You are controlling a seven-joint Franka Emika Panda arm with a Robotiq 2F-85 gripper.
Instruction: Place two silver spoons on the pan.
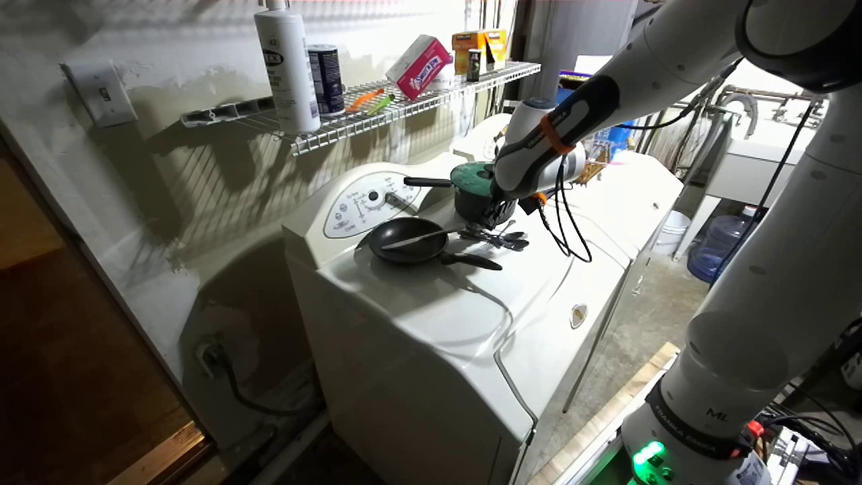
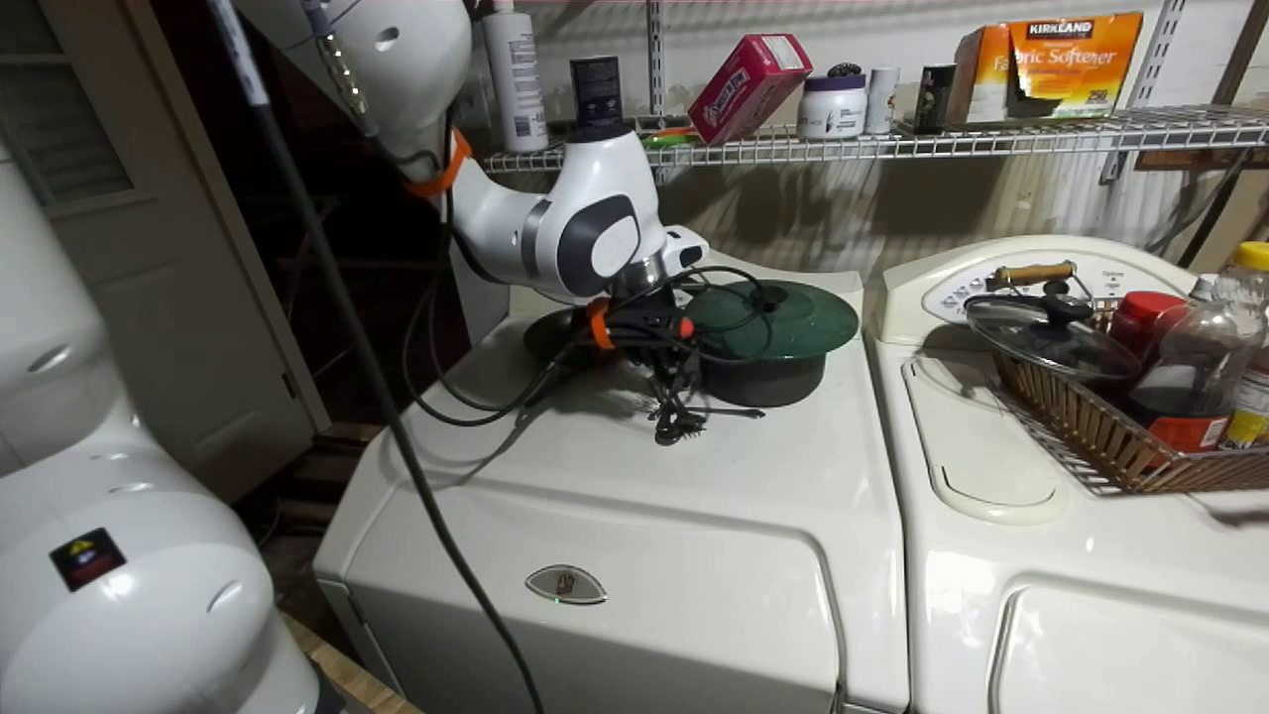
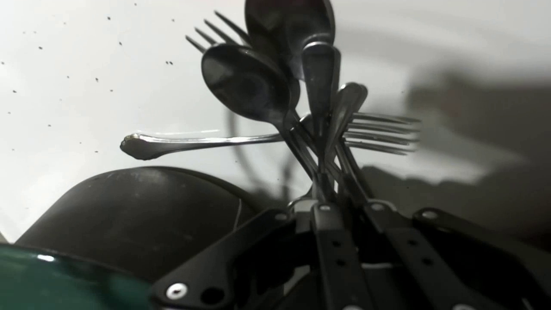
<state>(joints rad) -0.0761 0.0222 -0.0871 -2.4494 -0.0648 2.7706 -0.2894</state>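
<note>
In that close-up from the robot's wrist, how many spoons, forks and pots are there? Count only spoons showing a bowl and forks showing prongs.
Spoons: 2, the lower spoon and the upper spoon
Forks: 2, the upper fork and the crosswise fork
Pots: 1, the green-lidded pot
Total: 5. More may be hidden.

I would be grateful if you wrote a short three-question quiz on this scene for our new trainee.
1. Multiple choice: what colour is the lid on the pot? A red; B green; C white.
2. True or false: in the wrist view, forks lie among the spoons.
3. Name it: in an exterior view, which round, shallow black thing stands beside the pot?

Key: 1. B, green. 2. True. 3. The pan.
</note>
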